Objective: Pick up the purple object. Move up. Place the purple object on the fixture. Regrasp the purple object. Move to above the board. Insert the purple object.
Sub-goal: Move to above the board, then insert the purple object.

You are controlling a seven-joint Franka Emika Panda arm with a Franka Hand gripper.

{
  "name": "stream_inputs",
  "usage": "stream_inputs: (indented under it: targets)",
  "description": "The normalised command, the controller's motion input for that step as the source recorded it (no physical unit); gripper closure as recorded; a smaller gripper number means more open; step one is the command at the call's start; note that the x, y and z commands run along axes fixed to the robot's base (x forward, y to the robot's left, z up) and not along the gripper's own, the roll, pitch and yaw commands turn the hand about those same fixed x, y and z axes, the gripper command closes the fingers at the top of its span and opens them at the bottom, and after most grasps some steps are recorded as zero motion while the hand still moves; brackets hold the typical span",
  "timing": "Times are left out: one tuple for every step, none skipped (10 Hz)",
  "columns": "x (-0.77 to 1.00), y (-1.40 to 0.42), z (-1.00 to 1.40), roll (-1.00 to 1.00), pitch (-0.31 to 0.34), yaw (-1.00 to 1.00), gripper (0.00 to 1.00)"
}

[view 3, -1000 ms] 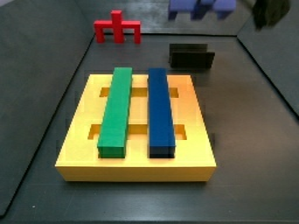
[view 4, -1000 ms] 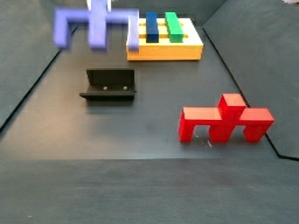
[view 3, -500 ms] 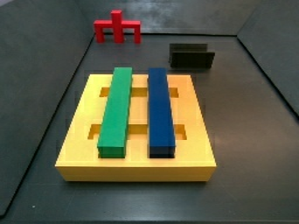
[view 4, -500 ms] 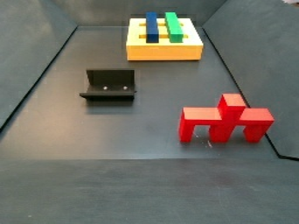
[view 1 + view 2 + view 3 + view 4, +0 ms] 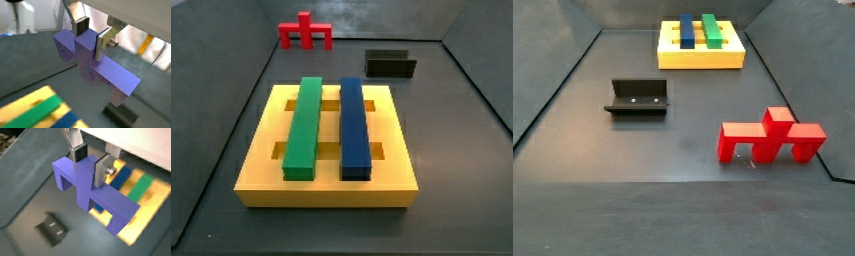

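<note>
In both wrist views my gripper (image 5: 92, 37) (image 5: 90, 164) is shut on the central post of the purple object (image 5: 101, 71) (image 5: 100, 198). The piece hangs in the air with its crossbar and legs below the fingers. Far beneath it lie the dark fixture (image 5: 123, 116) (image 5: 52, 228) and the yellow board (image 5: 27, 107) (image 5: 152, 195). Both side views show the fixture (image 5: 390, 65) (image 5: 637, 98) and the board (image 5: 325, 187) (image 5: 700, 61) on the floor. Neither side view holds the gripper or the purple object; both are above the frames.
A green bar (image 5: 302, 125) and a blue bar (image 5: 356, 125) lie lengthwise in the board's grooves. A smaller red piece (image 5: 305, 32) (image 5: 770, 138) stands on the floor away from the board. Dark walls bound the floor.
A second ago the purple object and the gripper still showed, blurred, at the top of both side views. They have since risen out of those views.
</note>
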Motion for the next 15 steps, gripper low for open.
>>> stream_inputs:
  targets:
    - [-0.24, -0.28, 0.06, -1.0, 0.096, 0.0, 1.0]
    - [-0.15, -0.12, 0.03, -1.0, 0.079, 0.0, 1.0]
    - [-0.12, -0.05, 0.01, -0.93, 0.05, 0.01, 1.0]
    - [-0.09, -0.01, 0.01, -0.62, 0.011, 0.0, 1.0]
    - [-0.07, -0.01, 0.0, -0.42, -0.009, 0.0, 1.0]
    - [-0.05, 0.0, 0.0, -0.32, -0.015, 0.0, 1.0]
    - [-0.04, -0.34, -0.33, -0.2, -0.021, 0.0, 1.0]
    - [-0.06, -0.41, -0.47, -0.23, -0.046, 0.0, 1.0]
    - [-0.07, -0.43, -0.51, -0.25, -0.061, 0.0, 1.0]
    - [-0.05, -0.45, -0.51, -0.24, -0.063, 0.0, 1.0]
    - [-0.15, -0.45, -0.56, -0.22, -0.081, 0.09, 1.0]
    - [-0.14, -0.45, -0.64, -0.09, -0.13, 0.22, 1.0]
    - [-0.09, -0.37, -0.7, 0.0, -0.187, 0.2, 1.0]
    - [-0.04, -0.38, -0.65, 0.01, -0.203, 0.17, 1.0]
    - [0.0, -0.37, -0.64, 0.01, -0.197, 0.17, 1.0]
